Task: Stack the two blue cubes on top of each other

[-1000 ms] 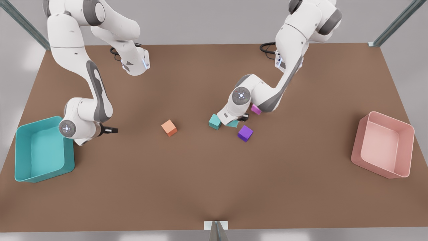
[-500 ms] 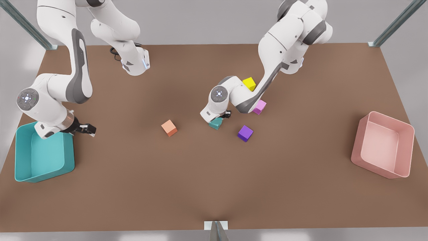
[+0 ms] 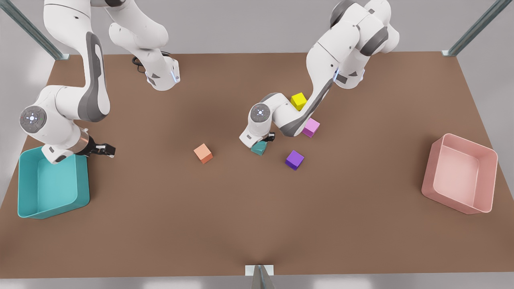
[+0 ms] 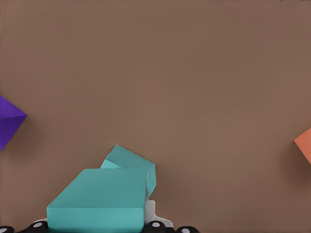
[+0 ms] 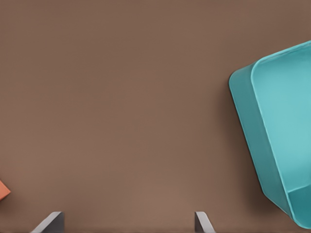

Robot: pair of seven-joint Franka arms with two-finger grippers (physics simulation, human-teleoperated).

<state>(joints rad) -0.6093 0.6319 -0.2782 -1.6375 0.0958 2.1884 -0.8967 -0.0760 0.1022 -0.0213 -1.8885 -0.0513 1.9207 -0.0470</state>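
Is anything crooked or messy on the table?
Slightly. In the left wrist view, the teal cube held by the left gripper sits twisted over the second teal cube below, corners not lined up. The right gripper waits, open, by the teal bin.

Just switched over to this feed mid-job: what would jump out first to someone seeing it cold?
The left gripper, near the table's middle, is shut on a teal cube and holds it right over the second teal cube, slightly askew. Loose orange, purple, pink and yellow cubes lie scattered around it. The right gripper waits open beside the teal bin at the front view's left.
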